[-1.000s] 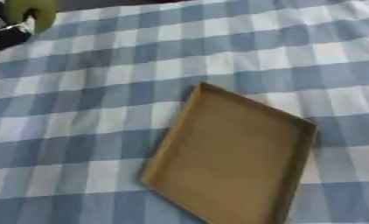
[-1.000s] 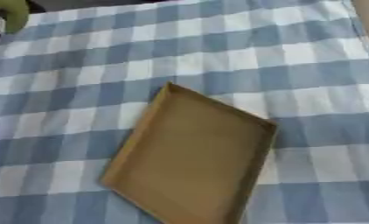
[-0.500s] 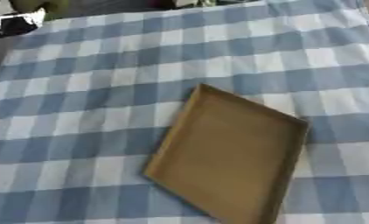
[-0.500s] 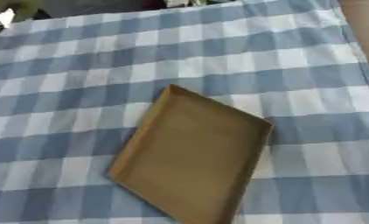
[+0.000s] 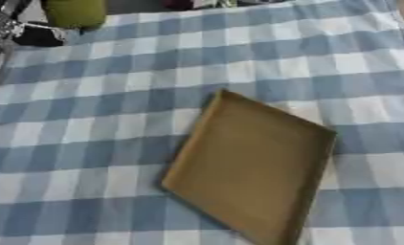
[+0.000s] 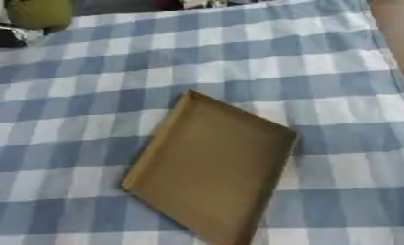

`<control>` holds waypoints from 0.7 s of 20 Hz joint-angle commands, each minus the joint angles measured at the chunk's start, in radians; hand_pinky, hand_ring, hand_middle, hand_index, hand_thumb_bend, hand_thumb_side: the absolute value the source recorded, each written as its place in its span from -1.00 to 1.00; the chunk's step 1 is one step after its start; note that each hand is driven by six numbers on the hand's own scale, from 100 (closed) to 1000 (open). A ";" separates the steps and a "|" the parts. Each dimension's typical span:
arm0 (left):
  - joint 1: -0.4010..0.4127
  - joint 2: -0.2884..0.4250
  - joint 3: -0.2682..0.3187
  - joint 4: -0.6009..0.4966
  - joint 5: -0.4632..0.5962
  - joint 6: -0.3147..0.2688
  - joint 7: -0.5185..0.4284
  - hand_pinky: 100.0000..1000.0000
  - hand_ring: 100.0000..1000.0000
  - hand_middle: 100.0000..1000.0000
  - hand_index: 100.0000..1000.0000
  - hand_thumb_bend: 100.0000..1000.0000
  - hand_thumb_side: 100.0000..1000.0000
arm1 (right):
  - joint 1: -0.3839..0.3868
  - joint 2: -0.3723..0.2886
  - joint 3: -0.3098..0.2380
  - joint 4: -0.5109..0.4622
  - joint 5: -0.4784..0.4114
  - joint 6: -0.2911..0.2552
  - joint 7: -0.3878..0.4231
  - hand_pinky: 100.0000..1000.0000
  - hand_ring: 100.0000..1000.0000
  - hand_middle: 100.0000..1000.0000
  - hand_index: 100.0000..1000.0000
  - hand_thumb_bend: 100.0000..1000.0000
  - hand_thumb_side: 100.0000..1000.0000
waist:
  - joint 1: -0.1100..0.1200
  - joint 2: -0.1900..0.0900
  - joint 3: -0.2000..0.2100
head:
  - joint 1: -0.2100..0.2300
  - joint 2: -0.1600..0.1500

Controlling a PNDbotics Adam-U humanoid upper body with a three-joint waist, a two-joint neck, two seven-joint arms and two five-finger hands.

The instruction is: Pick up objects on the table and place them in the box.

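Lying on desk (image 5: 88,143): shallow brown cardboard box (image 5: 252,167), set askew on blue-and-white checked cloth.
Far left corner: olive-green rounded object (image 5: 74,12).
Left robot hand (image 5: 8,28): partly seen beside it; finger state cannot be told.

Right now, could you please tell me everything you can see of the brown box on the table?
The box is a shallow, rectangular tray, brown like cardboard, with low raised walls and an open top. Nothing lies in it. It sits flat on the blue and white checked tablecloth, turned askew so that one corner points to the far side. No hand touches it, and only the cloth beneath is in contact with it.
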 commanded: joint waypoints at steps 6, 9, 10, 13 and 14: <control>0.032 -0.012 -0.063 -0.220 0.000 -0.028 0.007 -0.36 -0.61 -0.36 -0.29 -0.13 -1.00 | 0.000 -0.040 -0.007 -0.016 -0.019 0.012 -0.010 0.45 0.43 0.17 0.39 -1.00 -0.18 | -0.016 -0.065 0.037 | -0.045 0.039; 0.028 -0.049 -0.083 -0.269 -0.027 -0.024 -0.002 -0.36 -0.61 -0.37 -0.29 -0.11 -1.00 | 0.010 -0.043 -0.009 -0.016 -0.020 0.017 -0.014 0.45 0.43 0.17 0.39 -1.00 -0.18 | -0.020 -0.082 0.060 | -0.068 0.061; 0.028 -0.060 -0.090 -0.277 -0.037 -0.026 -0.003 -0.36 -0.61 -0.37 -0.29 -0.10 -1.00 | 0.014 -0.045 -0.009 -0.016 -0.020 0.019 -0.015 0.45 0.43 0.17 0.39 -1.00 -0.18 | -0.021 -0.087 0.068 | -0.077 0.068; 0.030 -0.108 -0.113 -0.302 -0.060 -0.036 -0.008 -0.36 -0.60 -0.38 -0.28 -0.12 -1.00 | 0.028 -0.049 -0.012 -0.016 -0.019 0.027 -0.020 0.45 0.43 0.17 0.39 -1.00 -0.18 | -0.024 -0.106 0.101 | -0.121 0.095; 0.029 -0.121 -0.119 -0.309 -0.064 -0.037 -0.007 -0.36 -0.60 -0.38 -0.28 -0.12 -1.00 | 0.032 -0.049 -0.013 -0.016 -0.018 0.030 -0.021 0.45 0.43 0.18 0.39 -1.00 -0.18 | -0.025 -0.111 0.110 | -0.133 0.104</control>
